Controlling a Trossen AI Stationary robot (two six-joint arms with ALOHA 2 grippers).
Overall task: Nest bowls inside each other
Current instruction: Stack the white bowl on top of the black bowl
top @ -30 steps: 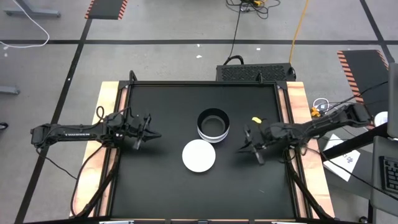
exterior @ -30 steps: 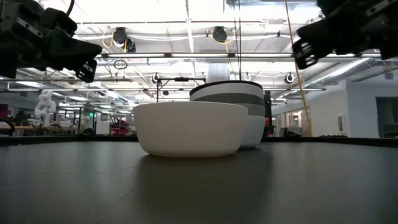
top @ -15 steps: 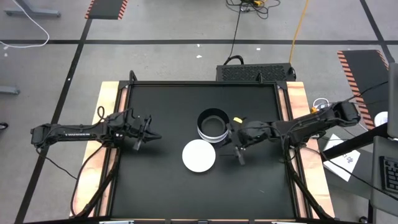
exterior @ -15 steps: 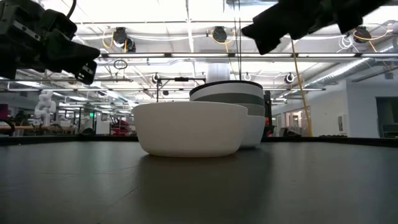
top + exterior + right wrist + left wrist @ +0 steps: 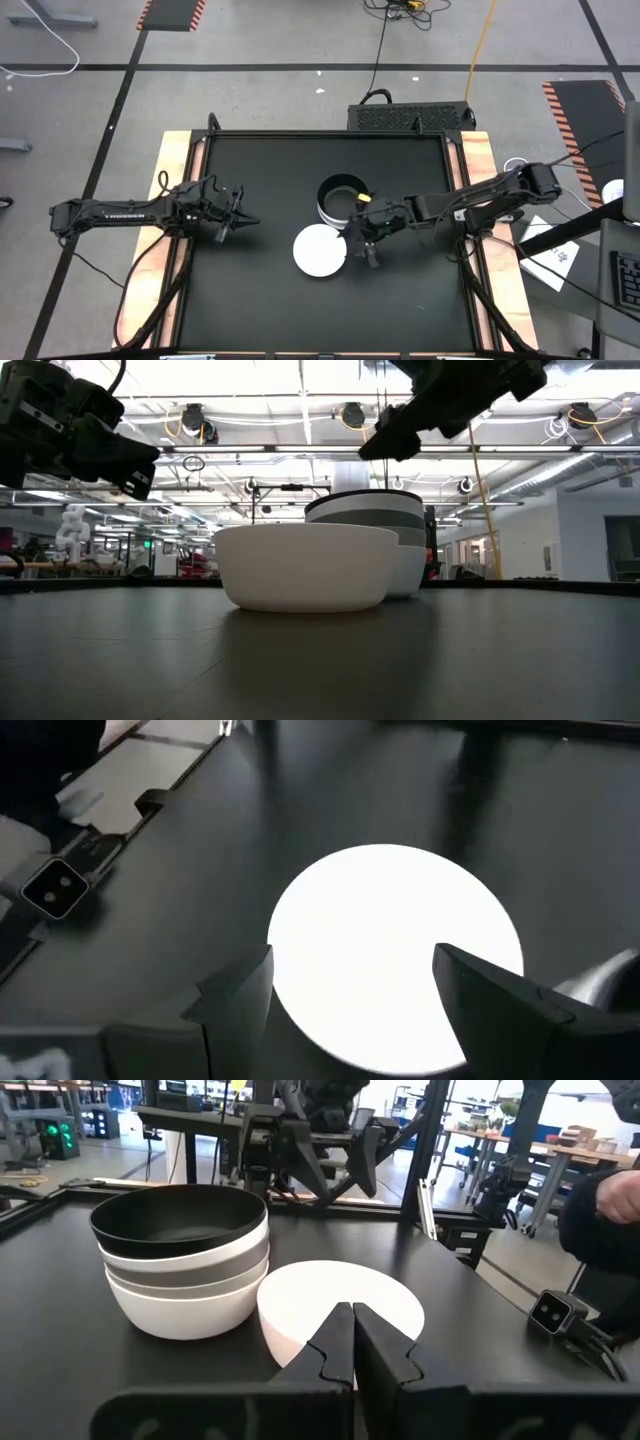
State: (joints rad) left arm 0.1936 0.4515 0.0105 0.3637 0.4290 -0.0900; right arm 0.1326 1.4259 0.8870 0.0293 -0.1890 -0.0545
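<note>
A plain white bowl (image 5: 320, 250) rests on its base on the black table, alone, near the middle. Just behind it stands a stack of nested bowls (image 5: 341, 199) with a black bowl on top and grey and white ones under it (image 5: 185, 1255). My right gripper (image 5: 362, 237) hangs open in the air at the white bowl's right side, slanting down; in its wrist view the white bowl (image 5: 395, 950) lies ahead between the two spread fingers. My left gripper (image 5: 242, 216) waits shut at the table's left, pointing level toward the bowls.
The black table top has raised wooden side rails (image 5: 172, 200) at left and right. Cables and a dark box (image 5: 410, 116) lie behind the far edge. A person's sleeve (image 5: 600, 1220) shows beyond the table in the left wrist view.
My right gripper has travelled from the table's right side toward the left, up to the white bowl and the stack, rising a little and tipping its fingers downward. Its fingers have opened on the way. The bowls have stayed where they were.
</note>
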